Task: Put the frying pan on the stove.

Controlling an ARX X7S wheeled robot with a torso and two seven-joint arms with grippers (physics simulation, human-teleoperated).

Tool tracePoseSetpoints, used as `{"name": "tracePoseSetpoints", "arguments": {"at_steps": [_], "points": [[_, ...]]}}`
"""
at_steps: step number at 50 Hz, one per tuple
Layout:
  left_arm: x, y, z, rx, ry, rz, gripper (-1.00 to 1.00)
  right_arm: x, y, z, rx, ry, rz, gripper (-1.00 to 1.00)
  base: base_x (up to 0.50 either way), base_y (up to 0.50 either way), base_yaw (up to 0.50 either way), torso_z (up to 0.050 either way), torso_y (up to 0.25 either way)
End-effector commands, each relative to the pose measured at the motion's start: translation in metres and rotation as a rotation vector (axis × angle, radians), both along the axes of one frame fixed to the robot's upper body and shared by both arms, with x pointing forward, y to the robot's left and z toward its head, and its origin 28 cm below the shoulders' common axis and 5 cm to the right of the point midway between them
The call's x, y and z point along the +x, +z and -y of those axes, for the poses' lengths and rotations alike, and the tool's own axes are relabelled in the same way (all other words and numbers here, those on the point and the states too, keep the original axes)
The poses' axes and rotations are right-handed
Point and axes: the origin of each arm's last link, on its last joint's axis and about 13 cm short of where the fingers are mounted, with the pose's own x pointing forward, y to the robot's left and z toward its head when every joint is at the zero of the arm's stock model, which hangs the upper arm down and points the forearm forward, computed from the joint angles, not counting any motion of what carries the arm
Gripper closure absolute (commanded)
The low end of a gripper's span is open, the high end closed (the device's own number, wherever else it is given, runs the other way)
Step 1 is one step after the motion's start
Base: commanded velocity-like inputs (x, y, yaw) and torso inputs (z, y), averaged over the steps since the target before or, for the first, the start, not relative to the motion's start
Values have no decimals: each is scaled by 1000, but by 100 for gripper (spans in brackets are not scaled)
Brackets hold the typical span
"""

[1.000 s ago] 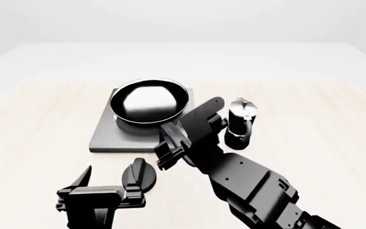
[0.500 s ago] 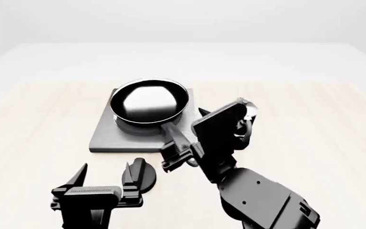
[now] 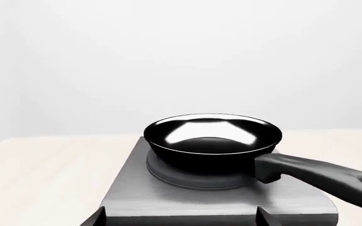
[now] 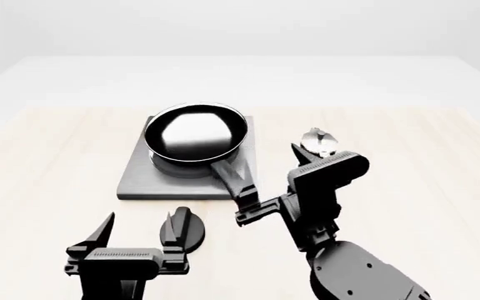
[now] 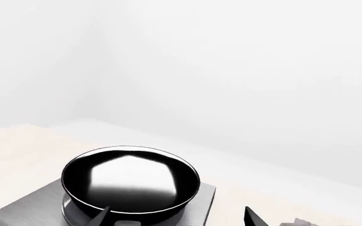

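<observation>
Near the centre of the head view, the frying pan sits on the stove, its bowl holding nothing but a bright reflection. Its long handle runs toward the lower right, past the plate's front edge and over the wooden table. The pan covers the stove's rear half, and bare grey metal shows along the front and left.

At lower right, the right gripper stands just beside the handle's end with its fingers spread apart and nothing between them; one finger lies close against the handle tip, and contact there is hard to judge. The arm hides most of the moka pot, leaving only its silvery top visible to the right of the stove.

At lower left, the left gripper is wide open and empty, its body cut off by the frame's bottom edge. Its right finger overlaps the small round black knob, which is partly hidden.

Both wrist views show only the fingertips at the lower border. Open tabletop stretches left of the stove and across the far side up to the pale wall.
</observation>
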Motion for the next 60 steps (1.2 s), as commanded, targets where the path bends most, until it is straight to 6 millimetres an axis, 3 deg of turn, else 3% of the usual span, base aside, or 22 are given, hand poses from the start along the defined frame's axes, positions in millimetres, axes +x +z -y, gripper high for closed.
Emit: {"name": "tracePoseSetpoints", "arguments": {"at_steps": [1, 9, 32, 60], "points": [[-4, 4, 1, 15, -12, 20, -100, -12, -1, 9, 32, -41, 37, -100, 0, 0, 0, 0, 0], [-7, 10, 1, 1, -7, 34, -100, -28, 4, 10, 40, -40, 72, -100, 0, 0, 0, 0, 0], [-19, 20, 2, 1, -28, 71, -100, -51, 13, 25, 88, -88, 123, -100, 0, 0, 0, 0, 0], [-27, 30, -1, -20, -26, 110, -100, -72, 8, 37, 103, -118, 140, -100, 0, 0, 0, 0, 0]]}}
